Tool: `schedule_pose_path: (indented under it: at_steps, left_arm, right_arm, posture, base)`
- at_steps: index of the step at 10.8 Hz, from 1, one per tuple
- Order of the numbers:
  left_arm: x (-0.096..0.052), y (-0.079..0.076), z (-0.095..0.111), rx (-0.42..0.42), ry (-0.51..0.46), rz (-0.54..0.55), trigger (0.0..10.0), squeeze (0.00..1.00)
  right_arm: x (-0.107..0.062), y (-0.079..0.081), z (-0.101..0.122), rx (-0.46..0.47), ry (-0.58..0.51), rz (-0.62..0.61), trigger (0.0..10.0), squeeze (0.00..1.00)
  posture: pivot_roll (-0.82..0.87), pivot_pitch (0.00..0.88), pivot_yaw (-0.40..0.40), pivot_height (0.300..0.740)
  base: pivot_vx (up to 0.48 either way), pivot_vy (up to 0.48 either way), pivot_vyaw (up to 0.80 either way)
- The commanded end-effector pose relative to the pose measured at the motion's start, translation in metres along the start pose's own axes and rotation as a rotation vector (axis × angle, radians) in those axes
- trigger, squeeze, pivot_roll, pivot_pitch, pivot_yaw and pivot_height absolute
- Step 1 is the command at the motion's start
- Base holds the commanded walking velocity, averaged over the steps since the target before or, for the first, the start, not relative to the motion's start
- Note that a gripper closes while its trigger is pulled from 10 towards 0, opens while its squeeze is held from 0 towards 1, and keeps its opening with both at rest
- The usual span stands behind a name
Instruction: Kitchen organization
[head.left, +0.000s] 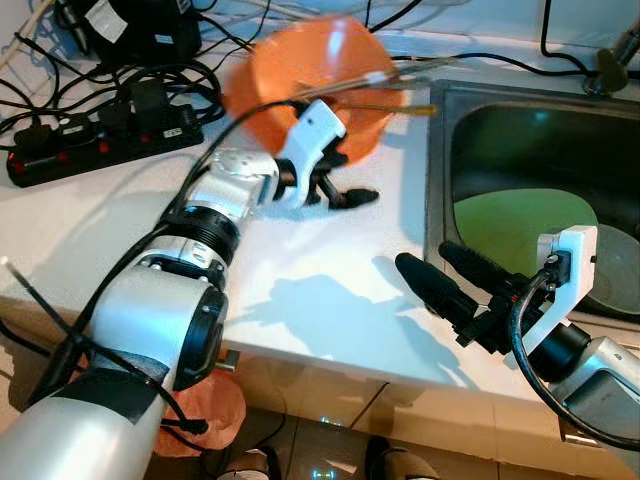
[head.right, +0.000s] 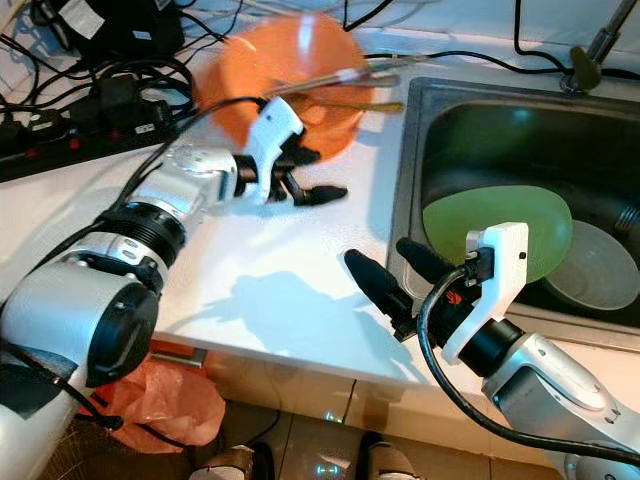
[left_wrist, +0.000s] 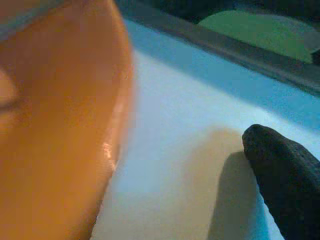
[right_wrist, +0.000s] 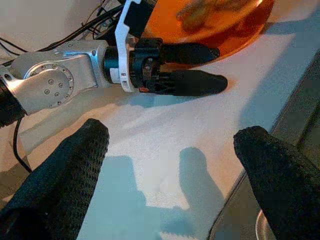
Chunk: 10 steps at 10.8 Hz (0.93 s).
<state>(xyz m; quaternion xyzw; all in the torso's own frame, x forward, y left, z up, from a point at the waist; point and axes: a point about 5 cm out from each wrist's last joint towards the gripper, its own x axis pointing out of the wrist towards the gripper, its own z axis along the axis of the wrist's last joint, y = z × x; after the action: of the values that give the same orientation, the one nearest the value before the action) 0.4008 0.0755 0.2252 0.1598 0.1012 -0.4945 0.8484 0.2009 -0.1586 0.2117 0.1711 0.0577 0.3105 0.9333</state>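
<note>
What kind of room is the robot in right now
Most likely a home kitchen. A steel sink is set into a white counter and holds a green plate, and an orange bowl with utensils in it sits on the counter. A power strip with tangled cables lies nearby.

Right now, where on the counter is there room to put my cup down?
The best bare patch is the white counter between the left gripper, the right gripper and the sink edge. The back is crowded: the orange bowl with chopsticks sits there, beside the power strip and its cables. The sink holds a green plate.
</note>
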Motion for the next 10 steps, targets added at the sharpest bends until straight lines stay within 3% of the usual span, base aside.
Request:
schedule_pose_path:
  at_steps: [1,8,10]
  left_arm:
    - [0.002,-0.01,-0.036,-0.064,0.161,-0.065,10.0,0.0]
    - [-0.007,-0.005,-0.04,-0.063,0.174,-0.066,10.0,0.0]
    - [-0.01,0.004,-0.026,-0.097,0.08,0.008,10.0,0.0]
  right_arm:
    - [-0.001,0.001,0.0,-0.002,-0.001,-0.003,10.0,0.0]
    - [0.0,-0.001,-0.001,-0.001,0.004,-0.001,10.0,0.0]
    - [0.002,-0.003,0.0,-0.003,0.001,-0.003,10.0,0.0]
  posture:
    - [-0.22,0.201,0.047,0.74]
    - [-0.21,0.196,0.034,0.74]
    - [-0.21,0.192,0.031,0.74]
  base:
    - [0.0,0.0,0.0]
    - [0.0,0.0,0.0]
    - [0.0,0.0,0.0]
